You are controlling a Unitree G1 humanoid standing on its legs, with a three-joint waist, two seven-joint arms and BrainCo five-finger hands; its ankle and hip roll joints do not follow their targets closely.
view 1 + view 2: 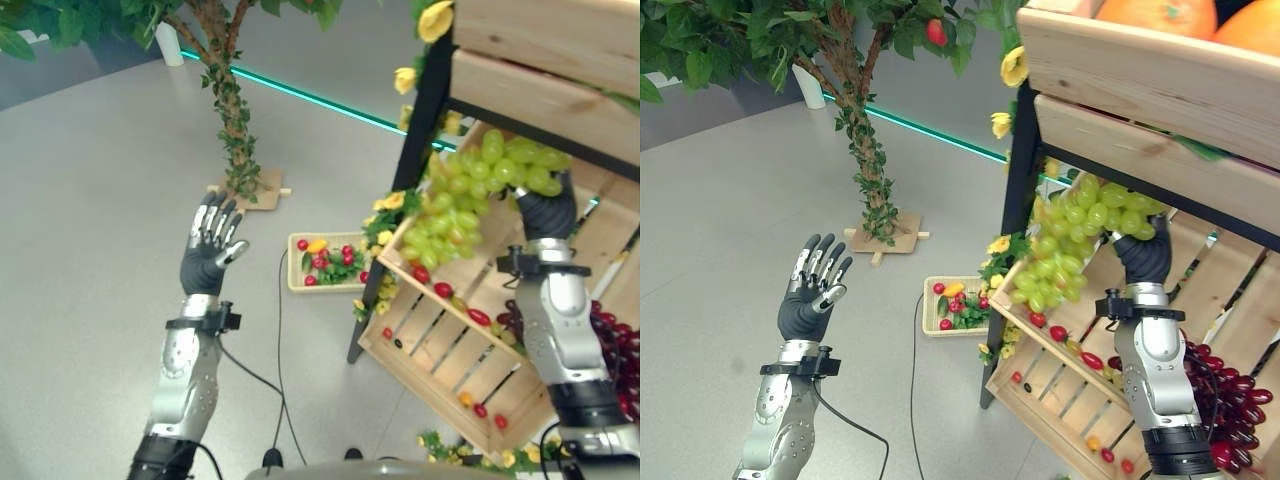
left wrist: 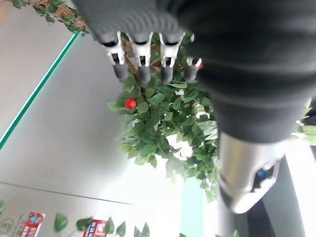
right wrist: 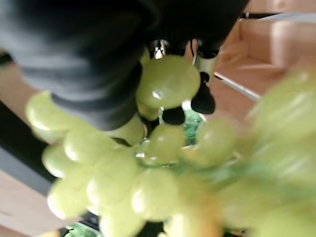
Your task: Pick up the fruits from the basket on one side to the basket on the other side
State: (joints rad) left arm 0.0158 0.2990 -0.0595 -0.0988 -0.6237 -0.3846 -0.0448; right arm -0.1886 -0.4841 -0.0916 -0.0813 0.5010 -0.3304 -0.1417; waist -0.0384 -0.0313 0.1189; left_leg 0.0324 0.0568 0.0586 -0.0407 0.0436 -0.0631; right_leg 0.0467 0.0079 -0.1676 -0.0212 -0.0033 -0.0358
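A big bunch of green grapes [image 1: 470, 195] hangs in the air above the tilted wooden crate [image 1: 440, 345], held from behind by my right hand [image 1: 545, 212], whose fingers curl round the bunch [image 3: 163, 148]. Loose red and orange small fruits [image 1: 443, 290] lie on the crate's slats. Dark red grapes [image 1: 610, 345] sit at the crate's right side. A small shallow basket [image 1: 325, 262] with red and yellow fruits and leaves stands on the floor to the left. My left hand [image 1: 210, 250] is raised over the floor with fingers straight, holding nothing.
A black-framed wooden stand [image 1: 425, 110] with upper crates [image 1: 1140, 70] holding oranges rises over the tilted crate. An artificial tree [image 1: 232, 110] on a wooden base stands behind the small basket. Yellow flowers [image 1: 385, 205] trim the stand's leg.
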